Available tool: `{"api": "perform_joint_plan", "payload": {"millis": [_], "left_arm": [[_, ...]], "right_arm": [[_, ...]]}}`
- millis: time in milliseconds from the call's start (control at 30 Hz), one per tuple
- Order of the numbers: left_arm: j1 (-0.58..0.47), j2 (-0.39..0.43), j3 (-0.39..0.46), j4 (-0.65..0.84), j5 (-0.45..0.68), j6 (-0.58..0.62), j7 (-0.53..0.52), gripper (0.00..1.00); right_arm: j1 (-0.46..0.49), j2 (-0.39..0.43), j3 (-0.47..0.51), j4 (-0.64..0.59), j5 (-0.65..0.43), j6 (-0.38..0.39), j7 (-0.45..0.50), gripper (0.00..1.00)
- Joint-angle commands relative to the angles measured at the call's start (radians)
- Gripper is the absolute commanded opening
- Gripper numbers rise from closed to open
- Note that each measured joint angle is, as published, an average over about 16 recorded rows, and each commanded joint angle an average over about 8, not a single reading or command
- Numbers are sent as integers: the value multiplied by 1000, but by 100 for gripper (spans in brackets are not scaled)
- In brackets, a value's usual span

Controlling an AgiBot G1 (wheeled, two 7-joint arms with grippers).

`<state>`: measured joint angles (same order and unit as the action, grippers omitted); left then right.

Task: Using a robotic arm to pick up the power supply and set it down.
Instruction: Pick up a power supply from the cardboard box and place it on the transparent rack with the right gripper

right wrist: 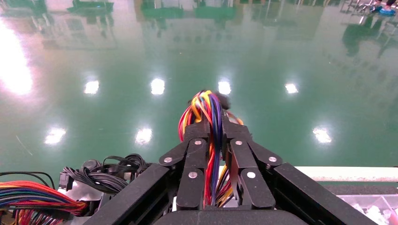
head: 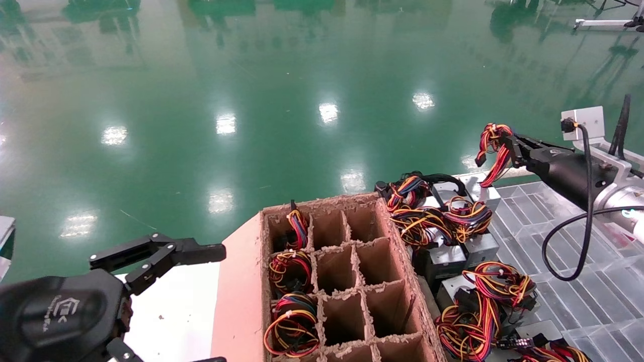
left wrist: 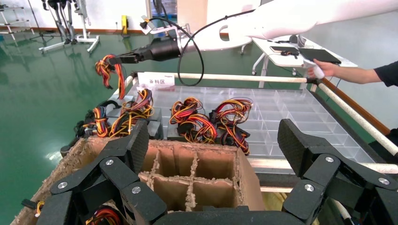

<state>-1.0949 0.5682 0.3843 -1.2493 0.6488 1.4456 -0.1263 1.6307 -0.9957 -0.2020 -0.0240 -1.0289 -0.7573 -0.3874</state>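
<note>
My right gripper (head: 509, 146) (right wrist: 213, 125) (left wrist: 117, 58) is shut on the mostly red wire bundle (head: 494, 146) (right wrist: 204, 105) of the power supply and holds it up over the tray's far left corner. The wires run down to a silver-grey box (head: 475, 182) among the other units. Whether that box is off the pile is unclear. My left gripper (head: 219, 303) (left wrist: 213, 140) is open and holds nothing. It hovers at the near left, beside the cardboard divider box (head: 352, 202) (left wrist: 248, 178).
Several other grey supplies with yellow-red wire coils (head: 445, 221) (left wrist: 195, 119) lie on the clear compartment tray (head: 583, 301) (left wrist: 291, 105). The divider box's left cells hold wire bundles (head: 292, 271). A person's arm (left wrist: 361, 72) reaches over a table beyond the tray.
</note>
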Motion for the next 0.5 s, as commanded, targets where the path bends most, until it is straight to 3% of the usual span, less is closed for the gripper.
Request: {"api": "perform_joint_plan", "payload": {"millis": [33, 500], "left_arm": [[0, 0, 0, 0, 0, 0, 0, 100], [0, 0, 0, 0, 0, 0, 0, 100]], "right_arm": [[0, 0, 0, 0, 0, 1, 0, 100], [2, 0, -2, -1, -4, -6, -3, 100]]}}
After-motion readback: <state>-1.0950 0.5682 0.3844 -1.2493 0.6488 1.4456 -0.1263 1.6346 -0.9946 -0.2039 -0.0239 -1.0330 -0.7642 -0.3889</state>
